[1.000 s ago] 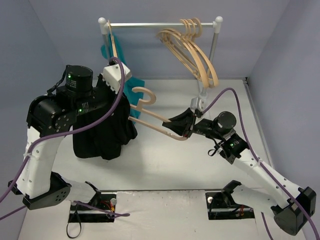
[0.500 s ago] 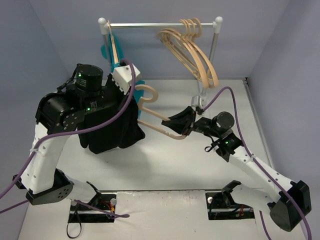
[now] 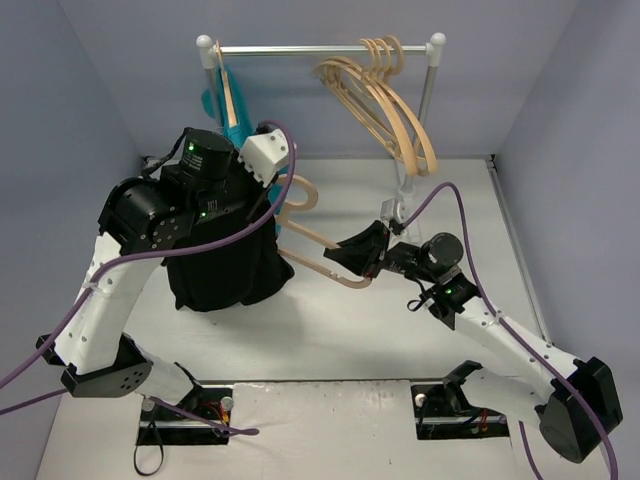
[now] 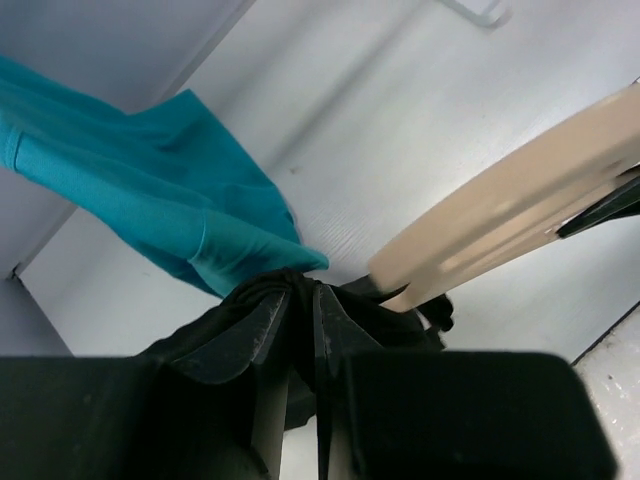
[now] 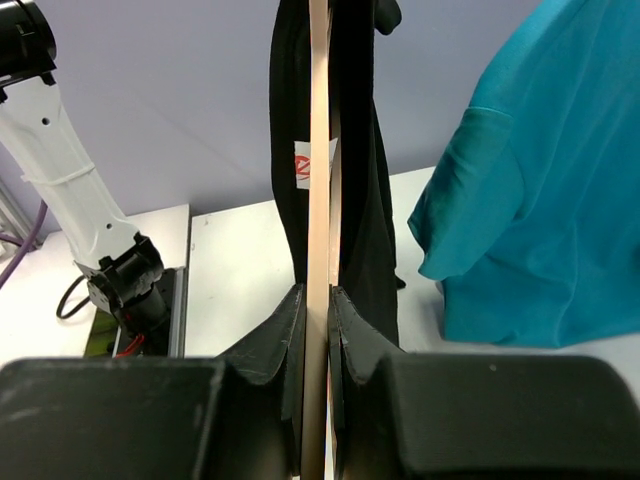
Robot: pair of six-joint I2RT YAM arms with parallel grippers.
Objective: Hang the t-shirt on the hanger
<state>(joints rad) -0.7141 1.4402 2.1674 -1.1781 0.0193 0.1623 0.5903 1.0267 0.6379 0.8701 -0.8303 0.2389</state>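
Hanging below the left claw [image 4: 302, 295], the t-shirt [image 3: 215, 270] is pinched at a bunched fold between fingers drawn almost together, so that the cloth is pulled straight by its own weight. The hanger [image 3: 315, 243] is clamped edge-on at one arm by the right claw [image 5: 318, 297], whose fingers are pressed tight on the wood. The far arm is thereby free, and beyond the tips it is seen with black cloth on both sides, so it is judged to be threaded into the shirt. Both are carried above the counter [image 3: 330, 330], probably so that nothing drags.

One black t-shirt and one held hanger are counted. Beyond the right claw's tips, one teal garment [image 5: 520, 200] is seen, hung at the rail [image 3: 320, 47]. About four spare hangers [image 3: 395, 110] are bunched on that rail, overlapped too much for a sure count.
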